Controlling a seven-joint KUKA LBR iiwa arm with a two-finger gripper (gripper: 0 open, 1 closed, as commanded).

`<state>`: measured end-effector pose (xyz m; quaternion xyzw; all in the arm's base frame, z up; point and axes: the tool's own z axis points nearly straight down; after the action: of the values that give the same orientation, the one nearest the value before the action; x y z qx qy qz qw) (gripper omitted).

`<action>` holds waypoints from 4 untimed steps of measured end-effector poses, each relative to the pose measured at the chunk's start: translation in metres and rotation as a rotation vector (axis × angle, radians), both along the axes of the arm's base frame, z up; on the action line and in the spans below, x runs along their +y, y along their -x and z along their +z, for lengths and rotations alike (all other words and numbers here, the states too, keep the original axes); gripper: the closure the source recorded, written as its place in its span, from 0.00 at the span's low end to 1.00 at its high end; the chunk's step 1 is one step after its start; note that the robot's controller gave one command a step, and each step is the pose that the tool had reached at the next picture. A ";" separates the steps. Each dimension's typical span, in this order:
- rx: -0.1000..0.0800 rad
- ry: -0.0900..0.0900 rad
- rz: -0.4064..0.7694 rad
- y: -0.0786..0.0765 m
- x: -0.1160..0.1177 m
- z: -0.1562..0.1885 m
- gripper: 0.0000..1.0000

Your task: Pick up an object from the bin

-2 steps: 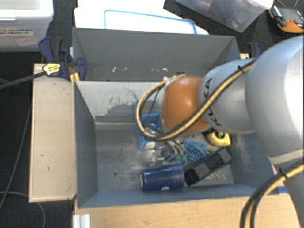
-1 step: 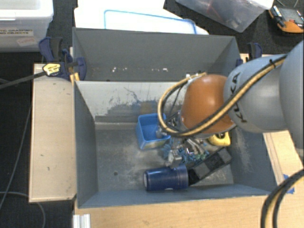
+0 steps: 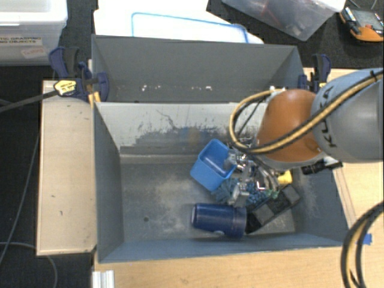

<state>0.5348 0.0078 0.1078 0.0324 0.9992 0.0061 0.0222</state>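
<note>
My gripper (image 3: 242,177) reaches down into the right half of the bin, among a small cluster of things. A light blue square cup (image 3: 210,164) lies tilted just to its left, touching or nearly touching it. A dark blue cylinder (image 3: 219,219) lies on its side below the gripper, near the bin's front wall. A black blocky thing (image 3: 273,206) sits to the gripper's lower right. Beside the gripper on the right, a small yellow piece (image 3: 284,177) peeks out. What lies directly under the gripper is hidden.
The arm with its orange cover and looped cables overhangs the bin's right side and hides part of the floor there. The left half of the bin floor is bare scuffed metal.
</note>
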 end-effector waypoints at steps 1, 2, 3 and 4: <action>-0.018 0.008 0.203 -0.011 -0.033 -0.036 0.00; -0.008 0.002 0.129 -0.008 -0.026 0.093 0.00; -0.030 0.005 0.131 -0.012 -0.026 0.088 0.00; -0.012 0.006 0.189 -0.004 -0.030 0.056 0.00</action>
<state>0.5385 -0.0227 0.1634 -0.0620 0.9977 0.0056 0.0277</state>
